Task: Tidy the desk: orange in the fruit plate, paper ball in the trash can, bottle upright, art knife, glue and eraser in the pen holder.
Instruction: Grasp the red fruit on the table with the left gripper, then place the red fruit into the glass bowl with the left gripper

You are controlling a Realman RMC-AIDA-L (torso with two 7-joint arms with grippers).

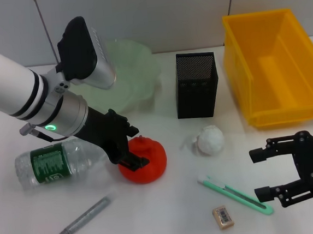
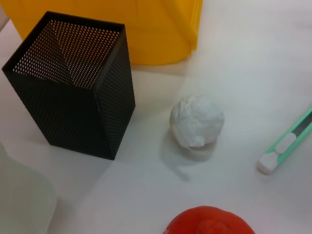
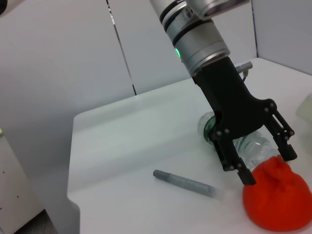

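Observation:
The orange [image 1: 149,160] sits on the white desk; it also shows in the right wrist view [image 3: 278,197] and the left wrist view [image 2: 209,223]. My left gripper [image 1: 134,147] is open, its fingers straddling the orange's top [image 3: 268,165]. A clear bottle [image 1: 56,164] with a green label lies on its side just left of it. The paper ball [image 1: 210,139] lies near the black mesh pen holder [image 1: 196,84]. The green art knife [image 1: 234,195], the eraser [image 1: 223,218] and the grey glue stick [image 1: 80,221] lie near the front. My right gripper [image 1: 257,174] is open and empty at the right, beside the knife.
A pale green fruit plate [image 1: 136,75] stands at the back, partly behind my left arm. A yellow bin [image 1: 272,66] stands at the back right, close to the pen holder [image 2: 73,83]. The paper ball [image 2: 197,121] and the knife's end [image 2: 287,144] show in the left wrist view.

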